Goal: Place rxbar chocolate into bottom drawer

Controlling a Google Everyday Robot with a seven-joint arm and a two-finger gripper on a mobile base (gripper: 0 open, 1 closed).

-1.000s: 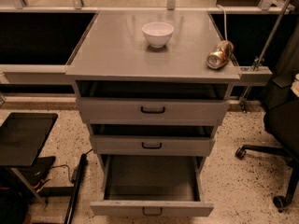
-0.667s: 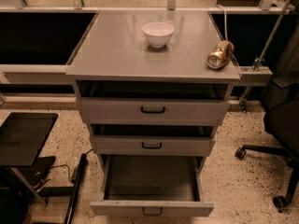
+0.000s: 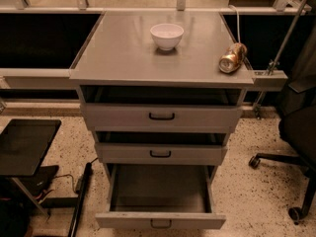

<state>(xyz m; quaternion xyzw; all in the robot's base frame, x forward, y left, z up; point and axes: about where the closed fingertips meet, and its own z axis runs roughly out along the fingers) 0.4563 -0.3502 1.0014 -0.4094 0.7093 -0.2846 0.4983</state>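
Observation:
The grey cabinet (image 3: 123, 58) stands in the middle of the camera view. Its bottom drawer (image 3: 160, 220) is pulled wide open, and the inside that shows is bare grey metal. The two shallower drawers above, the top one (image 3: 161, 116) and the middle one (image 3: 160, 153), stand slightly pulled out. The rxbar chocolate is not in view. The gripper is not in view.
A white bowl (image 3: 167, 35) stands on the cabinet top at the back middle. A shiny gold-brown can (image 3: 232, 58) lies on its side at the right edge. An office chair (image 3: 296, 132) is at the right. A black flat stand (image 3: 24, 144) and cables are on the floor at the left.

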